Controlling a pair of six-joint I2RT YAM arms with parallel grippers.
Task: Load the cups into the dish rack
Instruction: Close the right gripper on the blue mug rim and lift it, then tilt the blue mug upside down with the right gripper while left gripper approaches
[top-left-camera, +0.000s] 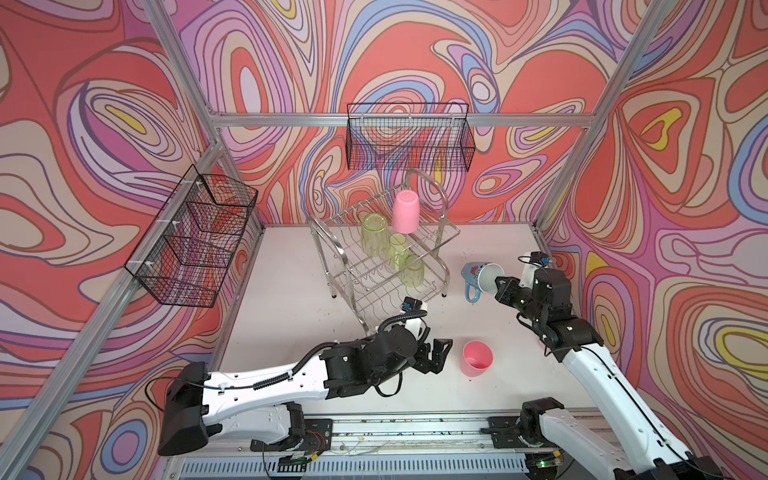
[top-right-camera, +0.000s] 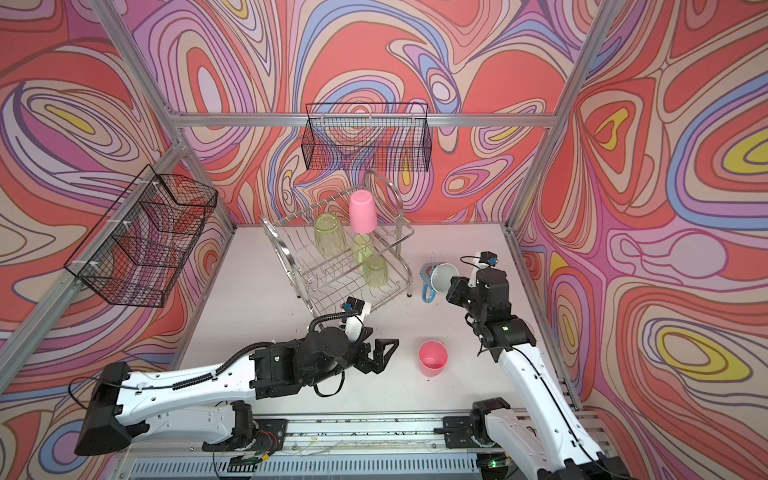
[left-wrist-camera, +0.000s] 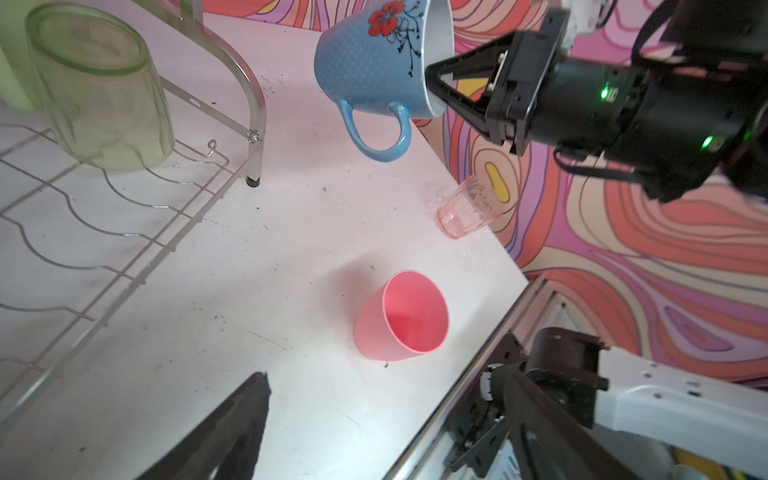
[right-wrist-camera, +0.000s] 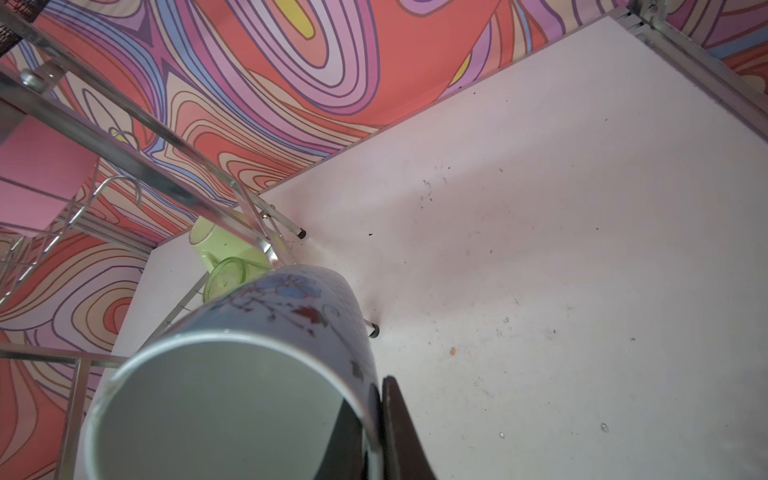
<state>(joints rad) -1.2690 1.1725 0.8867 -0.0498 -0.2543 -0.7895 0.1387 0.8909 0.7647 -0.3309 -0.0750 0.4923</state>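
Dish rack (top-left-camera: 370, 286): silver, two tiers, set at a slant on the far middle of the white table (top-left-camera: 291, 332), its four legs on the surface. Upper tier: one pink tumbler (top-left-camera: 405, 212) and one clear green cup (top-left-camera: 375, 234), both mouth down. Lower tier: pale-green mug (top-left-camera: 399, 249) and a second clear green cup (top-left-camera: 412, 271) toward the right end; bare wire toward the near end. Blue mug (top-left-camera: 480, 278): just right of the rack and apart from it, lying on its side in the air, handle hanging down, white mouth toward the right wall. Right gripper (top-left-camera: 500, 286): pinched on the mug's rim, one finger inside and one outside. Second pink tumbler (top-left-camera: 477, 358): upright on the near table, mouth up. Left gripper (top-left-camera: 440, 355): spread wide, holding nothing, just beside that tumbler on its left. Clear pinkish cup (left-wrist-camera: 469, 206): mouth up near the table's right edge by the wall, seen from the left wrist, hidden behind the right arm in both top views. Obstructions: the left wrist overlaps the rack's near corner in both top views; black wire baskets hang on the back wall (top-left-camera: 409, 137) and left wall (top-left-camera: 195, 237). Open room: bare table behind the mug to the far right corner, and left of the rack.
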